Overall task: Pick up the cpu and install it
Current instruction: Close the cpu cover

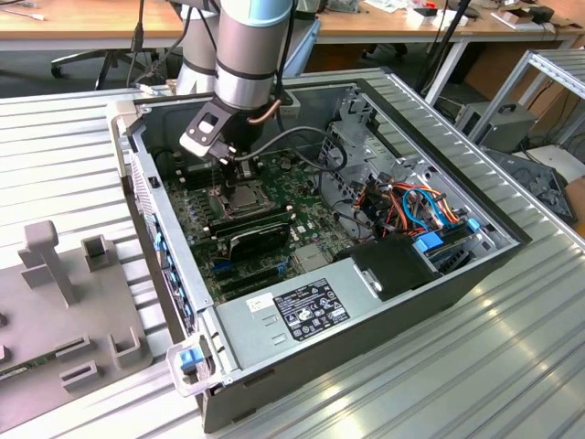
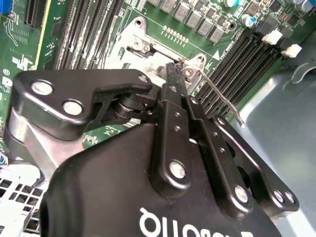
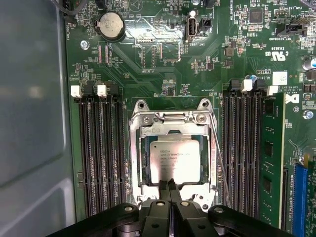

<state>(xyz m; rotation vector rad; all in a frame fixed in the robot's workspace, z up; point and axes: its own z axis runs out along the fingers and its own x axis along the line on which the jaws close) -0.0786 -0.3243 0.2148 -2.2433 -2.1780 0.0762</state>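
The cpu [image 3: 175, 160] is a small square chip with a dull silver top. It lies flat inside the metal socket frame [image 3: 170, 120] on the green motherboard. My gripper [image 3: 169, 185] hangs straight above the socket with its two black fingers pressed together, their tips at the cpu's edge and nothing between them. In the second wrist view the gripper [image 2: 173, 69] points its joined tips down at the socket frame [image 2: 140, 47]. From the exterior view, the gripper [image 1: 226, 170] reaches into the open computer case just over the socket [image 1: 239, 195].
Black memory slots [image 3: 96, 153] flank the socket, with one green memory stick [image 3: 270, 163] seated. A thin wire socket lever [image 3: 218, 155] stands beside the frame. The grey case wall [image 3: 29, 108] is close by. The power supply [image 1: 297, 309], cables [image 1: 420, 206] and a grey fixture [image 1: 64, 311] lie around.
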